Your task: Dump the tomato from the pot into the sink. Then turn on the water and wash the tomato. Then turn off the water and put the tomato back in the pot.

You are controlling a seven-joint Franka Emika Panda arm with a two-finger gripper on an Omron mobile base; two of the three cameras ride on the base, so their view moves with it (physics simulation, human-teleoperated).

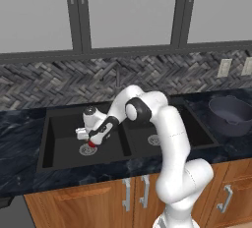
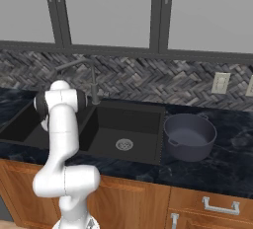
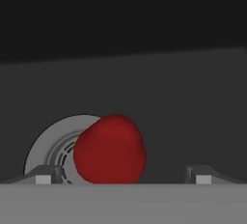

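1. Gripper (image 3: 123,175) is down in the left basin of the sink (image 1: 49,143), jaws spread wide, nothing held.
2. Tomato (image 3: 110,149) sits on the drain ring (image 3: 46,148), right between the fingertips (image 3: 202,175).
3. Pot (image 2: 190,135) stands empty on the counter, so dumping's done. No water running; looks like pickup and return are what's left.

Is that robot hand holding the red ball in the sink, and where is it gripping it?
No. The gripper is open around the tomato, not gripping it yet.
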